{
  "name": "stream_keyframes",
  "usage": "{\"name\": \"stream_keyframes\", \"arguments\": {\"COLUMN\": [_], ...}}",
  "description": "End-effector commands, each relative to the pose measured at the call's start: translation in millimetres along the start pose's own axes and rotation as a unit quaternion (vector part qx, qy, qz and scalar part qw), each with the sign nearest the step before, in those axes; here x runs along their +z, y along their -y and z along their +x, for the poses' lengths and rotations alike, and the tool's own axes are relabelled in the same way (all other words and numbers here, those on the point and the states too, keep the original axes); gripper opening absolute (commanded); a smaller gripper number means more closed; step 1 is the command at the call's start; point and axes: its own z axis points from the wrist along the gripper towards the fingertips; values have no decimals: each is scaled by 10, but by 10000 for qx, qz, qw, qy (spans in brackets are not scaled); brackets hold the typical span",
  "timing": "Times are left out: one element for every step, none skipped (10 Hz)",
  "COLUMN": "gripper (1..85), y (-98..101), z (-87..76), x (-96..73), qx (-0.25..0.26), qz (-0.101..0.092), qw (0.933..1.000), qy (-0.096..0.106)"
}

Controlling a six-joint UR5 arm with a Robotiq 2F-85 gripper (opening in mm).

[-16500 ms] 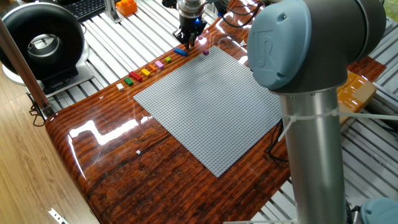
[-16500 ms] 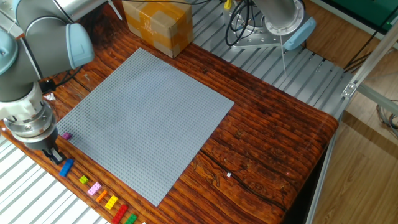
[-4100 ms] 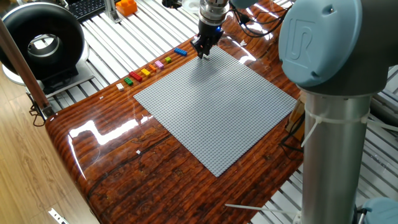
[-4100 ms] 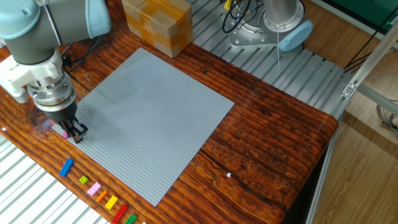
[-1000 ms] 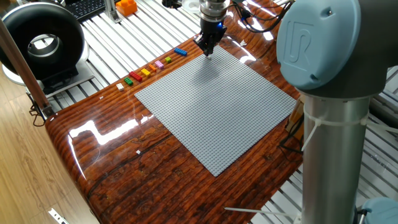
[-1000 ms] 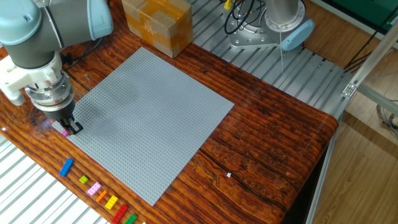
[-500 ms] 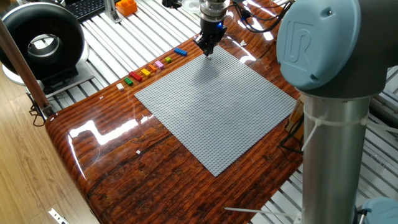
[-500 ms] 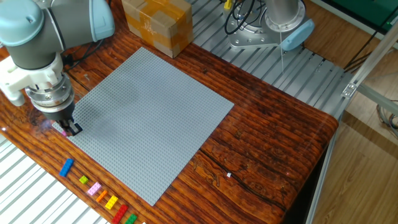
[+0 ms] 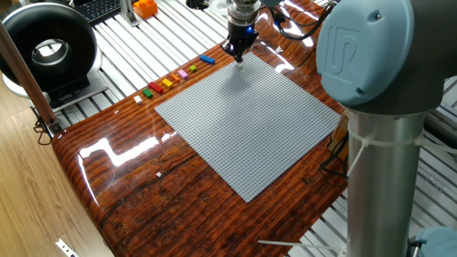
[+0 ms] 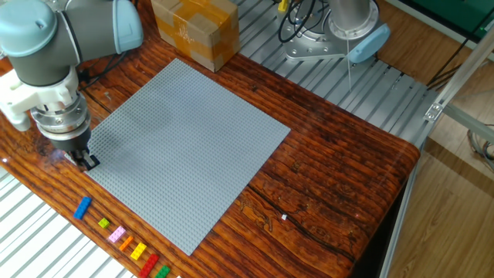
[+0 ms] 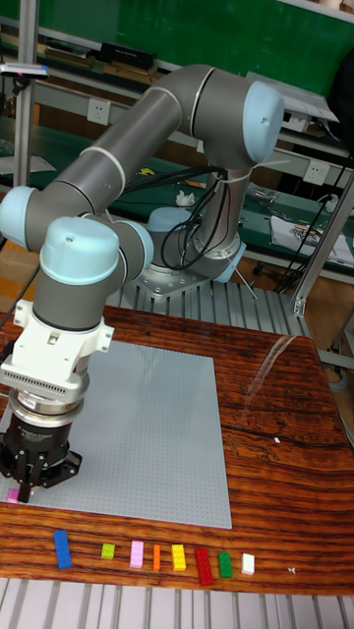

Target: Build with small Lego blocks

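Observation:
My gripper [image 9: 238, 55] stands low over the far corner of the grey baseplate [image 9: 250, 121], with its fingers close together. A small pink brick [image 11: 12, 494] shows at the fingertips in the tall fixed view, right at the plate's corner. The gripper [image 10: 86, 161] hides most of that brick in the other fixed view. Beside the plate, the small Lego blocks [image 9: 171, 78] lie in a row on the wood. The row runs from a blue brick [image 10: 82, 207] through yellow-green, pink, orange, yellow, red and green to a white one [image 11: 248, 563].
A cardboard box [image 10: 193, 31] stands past the plate's far edge. A black round device [image 9: 46, 46] and an orange object [image 9: 145, 7] sit on the slatted metal bench beyond the table. The arm's thick base column [image 9: 371, 164] rises at the right.
Over the last second the gripper has shifted slightly toward the plate's corner edge. The row of bricks has not moved.

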Motion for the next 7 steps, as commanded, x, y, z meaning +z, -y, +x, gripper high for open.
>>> {"name": "stream_keyframes", "arguments": {"gripper": [10,10,10,10,10,10,10], "y": [26,30,21,18,15,31,44], "z": [-23,-18,-12,2,15,33,53], "x": [8,-2,-12,-23,-28,-44,-67], "qx": [4,1,21,25,26,20,31], "qz": [-52,-36,-11,14,18,61,106], "qw": [10000,10000,10000,10000,10000,9999,9998], "qy": [41,27,14,-14,-44,-94,-150]}}
